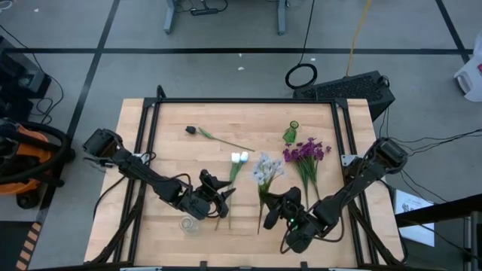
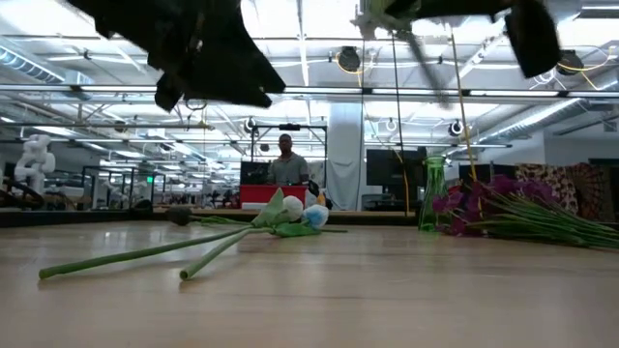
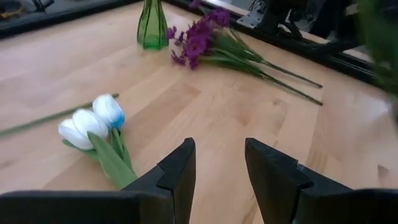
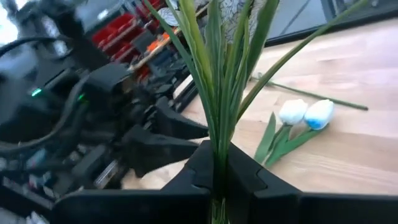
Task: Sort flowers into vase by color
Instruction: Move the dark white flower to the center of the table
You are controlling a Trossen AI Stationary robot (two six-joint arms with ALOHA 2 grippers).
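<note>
Near the front of the wooden surface (image 1: 151,128), the right tool (image 4: 219,177) is pinching thin green stems of the pale blue sprig (image 1: 266,170), blossoms pointing away for vase (image 1: 291,133) insertion. Left tool (image 3: 219,171) is hovering half-open, empty, beside glossy white tulips (image 3: 92,122); frilly purple flowers (image 1: 306,151) are lying near the green glass vase.

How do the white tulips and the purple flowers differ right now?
The white tulips are a pair with closed buds, one tinted blue, lying mid-table. The purple flowers are a fuller bunch of small open blossoms, lying beside the green vase. Both lie flat on the table on long green stems, held by neither tool.
</note>
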